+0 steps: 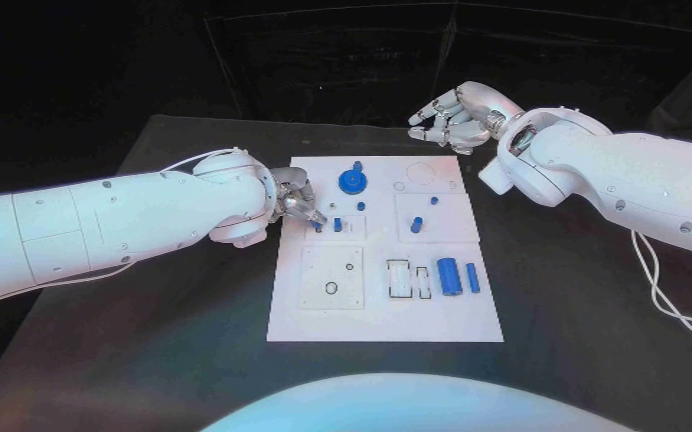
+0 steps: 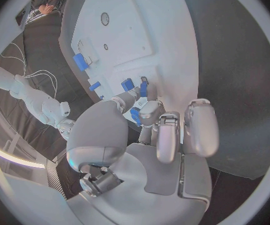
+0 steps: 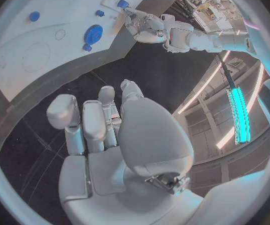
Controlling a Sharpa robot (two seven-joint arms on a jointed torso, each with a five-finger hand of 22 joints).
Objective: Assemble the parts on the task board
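Task board (image 1: pixel 387 322) lies lengthwise away from the robot; left robot hand (image 1: pixel 299 202) pinches a blue part (image 1: pixel 317 224).

The task board (image 1: pixel 433 317) is a white rectangular plate lying flat at the middle of the black table. A blue gear (image 1: pixel 352 181) sits near its far edge. Small blue pegs (image 1: pixel 415 223) stand around the board's middle. Two blue cylinders (image 1: pixel 450 276) lie side by side towards its right edge, beside two rectangular recesses (image 1: pixel 400 279).
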